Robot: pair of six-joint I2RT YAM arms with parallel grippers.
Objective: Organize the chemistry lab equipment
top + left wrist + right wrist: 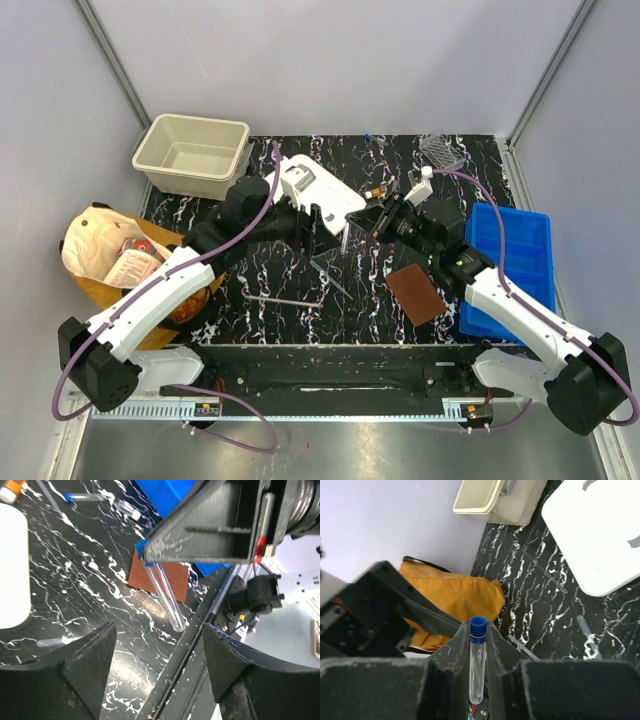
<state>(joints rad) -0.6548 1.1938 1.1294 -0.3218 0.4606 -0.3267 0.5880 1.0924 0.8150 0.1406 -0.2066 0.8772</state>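
This is a robot test cell laid out as a small chemistry bench. Plain pale walls (330, 60) close me in on three sides, with bare aluminium posts (104, 60) at the corners. My left arm (150, 300) and right arm (520, 310) are bolted to a black rail (330, 372) at six o'clock. The tabletop (350, 310) is black with white marbling, and it carries lab ware: a clear tube rack (441, 152) at one o'clock, a blue tray (525, 250) at three, a beige tub (190, 182) at eleven. Close up I see a clear test tube (477, 660) with a blue cap.
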